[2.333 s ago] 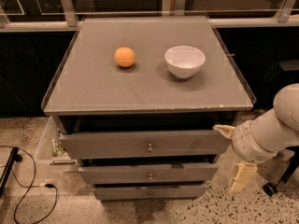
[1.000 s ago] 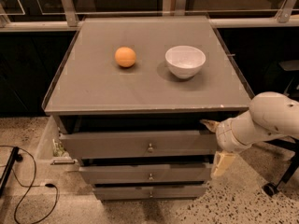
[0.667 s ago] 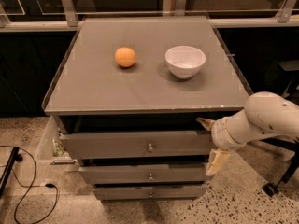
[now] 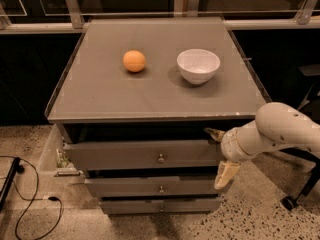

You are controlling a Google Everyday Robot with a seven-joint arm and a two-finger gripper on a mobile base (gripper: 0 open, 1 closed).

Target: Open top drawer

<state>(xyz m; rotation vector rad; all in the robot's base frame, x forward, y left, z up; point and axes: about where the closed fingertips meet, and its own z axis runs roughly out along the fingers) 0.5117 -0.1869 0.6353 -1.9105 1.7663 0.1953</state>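
The top drawer [image 4: 125, 155] is a wide grey panel under the cabinet top, with a small round metal knob [image 4: 161, 158] at its centre. A dark gap shows above its front. My gripper [image 4: 220, 154] is at the right end of this drawer's front, well right of the knob. It is open: one pale finger [image 4: 215, 133] points at the drawer's upper right corner, and the other finger [image 4: 226, 175] hangs lower, by the middle drawer [image 4: 150, 187]. It holds nothing. My white arm [image 4: 280, 131] reaches in from the right.
An orange [image 4: 134, 61] and a white bowl [image 4: 198, 65] sit on the grey cabinet top [image 4: 100, 94]. A bottom drawer [image 4: 155, 205] lies below. Black cables [image 4: 30, 204] trail on the floor at the left. A chair base [image 4: 300, 194] stands at the right.
My arm has moved left, bringing the gripper from beside the cabinet to the right end of the top drawer's front. The drawers, orange and bowl have not moved.
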